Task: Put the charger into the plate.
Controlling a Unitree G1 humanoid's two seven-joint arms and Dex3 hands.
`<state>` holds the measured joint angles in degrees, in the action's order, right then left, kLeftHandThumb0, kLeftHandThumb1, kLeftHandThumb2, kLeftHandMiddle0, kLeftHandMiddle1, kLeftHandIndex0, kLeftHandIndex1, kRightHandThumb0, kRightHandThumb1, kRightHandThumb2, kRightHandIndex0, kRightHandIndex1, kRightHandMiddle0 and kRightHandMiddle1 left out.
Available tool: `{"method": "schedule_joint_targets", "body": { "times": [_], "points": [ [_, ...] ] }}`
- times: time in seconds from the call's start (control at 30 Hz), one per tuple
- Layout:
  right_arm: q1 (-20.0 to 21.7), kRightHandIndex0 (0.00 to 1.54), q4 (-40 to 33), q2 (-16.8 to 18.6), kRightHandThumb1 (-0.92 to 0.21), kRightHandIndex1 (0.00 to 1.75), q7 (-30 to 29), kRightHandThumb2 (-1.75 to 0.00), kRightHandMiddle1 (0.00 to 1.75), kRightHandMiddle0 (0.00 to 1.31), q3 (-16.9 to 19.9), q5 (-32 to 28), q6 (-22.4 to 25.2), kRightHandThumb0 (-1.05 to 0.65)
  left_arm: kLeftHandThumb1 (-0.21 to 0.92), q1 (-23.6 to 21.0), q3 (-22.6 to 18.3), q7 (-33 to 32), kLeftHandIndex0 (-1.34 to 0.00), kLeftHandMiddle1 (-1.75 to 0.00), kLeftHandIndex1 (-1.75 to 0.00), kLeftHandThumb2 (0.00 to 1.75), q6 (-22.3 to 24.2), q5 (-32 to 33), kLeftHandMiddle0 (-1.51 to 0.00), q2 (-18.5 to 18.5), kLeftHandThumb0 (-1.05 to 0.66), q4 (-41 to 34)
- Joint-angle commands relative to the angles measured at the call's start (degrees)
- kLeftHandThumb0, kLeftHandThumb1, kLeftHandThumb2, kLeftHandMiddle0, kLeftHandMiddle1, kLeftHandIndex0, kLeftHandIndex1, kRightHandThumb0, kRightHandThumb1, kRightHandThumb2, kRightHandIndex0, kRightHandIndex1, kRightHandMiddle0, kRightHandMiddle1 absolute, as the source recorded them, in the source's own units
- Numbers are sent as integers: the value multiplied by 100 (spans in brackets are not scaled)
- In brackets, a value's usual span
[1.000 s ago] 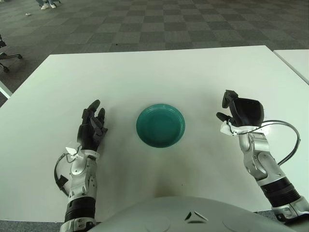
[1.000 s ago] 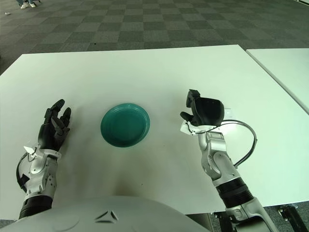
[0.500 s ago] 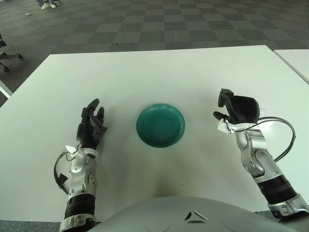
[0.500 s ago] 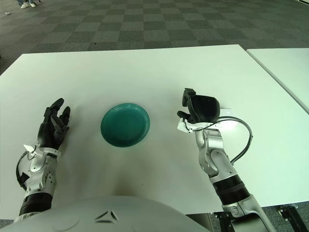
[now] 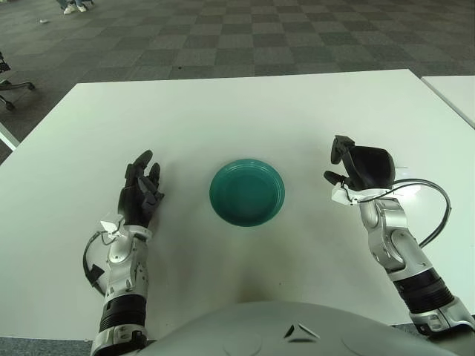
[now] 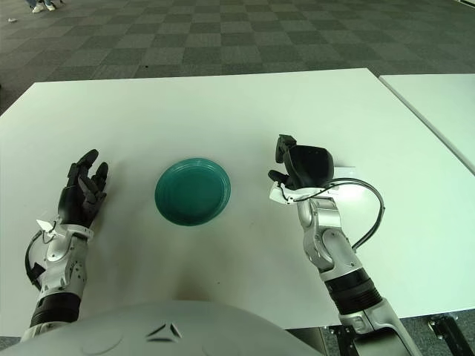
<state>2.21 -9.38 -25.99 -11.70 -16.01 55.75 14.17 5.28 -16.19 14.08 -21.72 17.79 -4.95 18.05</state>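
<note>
Now, right hand (image 5: 361, 169): right of centre, fingers clenched but empty, the white at the palm being the hand's own mount, held above the tabletop (image 5: 245, 111)
Charger: not in that fist, the white edge showing is part of the hand
Plate (image 5: 246, 192): teal, empty, mid-frame, apart from both hands
Left hand (image 5: 140, 192): lower left, fingers released and spread
Path to plate: nothing stands between
</note>
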Motion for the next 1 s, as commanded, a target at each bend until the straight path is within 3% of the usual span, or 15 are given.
{"method": "schedule_joint_targets", "body": {
  "times": [0.0, 0.23, 0.4, 0.5, 0.57, 0.6, 0.67, 0.7, 0.77, 0.87, 0.97],
  "points": [
    [51, 117, -121, 9, -31, 175, 73, -132, 175, 62, 41, 158, 9, -48, 92, 66, -19, 31, 0, 0, -72, 104, 175, 32, -30, -8, -93, 201],
    [103, 116, -60, 82, -33, 175, 127, -130, 175, 61, 60, 227, 44, -48, 92, 11, -46, 50, 0, 0, -72, 104, 180, 37, -30, -30, -93, 265],
    [48, 102, -79, 62, -44, 175, -69, -116, 175, 52, 91, 282, -60, -44, 92, -39, -66, 62, 0, 0, -72, 104, 176, 35, -30, -41, -93, 327],
    [-152, 84, -570, -85, -55, 175, 347, -102, 175, 44, 138, 507, 90, -42, 92, -71, -73, 63, 0, 0, -72, 104, 171, 28, -30, -42, -93, 365],
    [-193, 47, -732, -154, -72, 175, 720, -79, 175, 32, 126, 755, 257, -39, 92, -85, -77, 66, 0, 0, -72, 104, 166, 24, -30, -42, -93, 382],
    [-172, 39, -696, -191, -76, 161, 902, -78, 167, 27, 98, 919, 352, -50, 92, -98, -77, 64, 0, 0, -72, 104, 163, 20, -30, -41, -93, 397],
    [-138, 25, -625, -207, -86, 102, 1090, -79, 136, 13, 74, 1103, 441, -77, 92, -122, -78, 61, 0, 0, -72, 104, 153, 11, -30, -37, -93, 430],
    [-55, 24, -437, -287, -87, 93, 1192, -79, 132, 11, 49, 1242, 453, -81, 92, -132, -79, 60, 0, 0, -72, 104, 146, 8, -30, -35, -93, 446],
    [57, 16, -182, -420, -90, 51, 1375, -83, 93, 4, -2, 1509, 467, -94, 92, -142, -80, 62, 0, 0, -72, 104, 137, 4, -30, -33, -93, 464],
    [92, 6, -139, -507, -91, 18, 1647, -88, 46, 1, -58, 1834, 489, -101, 92, -147, -83, 65, 0, 0, -72, 104, 130, 3, -30, -33, -93, 475],
    [126, 2, -141, -526, -92, 6, 1842, -90, 23, 0, -70, 1945, 506, -104, 92, -170, -77, 53, 0, 0, -72, 104, 126, -8, -30, -27, -93, 495]
  ]
}}
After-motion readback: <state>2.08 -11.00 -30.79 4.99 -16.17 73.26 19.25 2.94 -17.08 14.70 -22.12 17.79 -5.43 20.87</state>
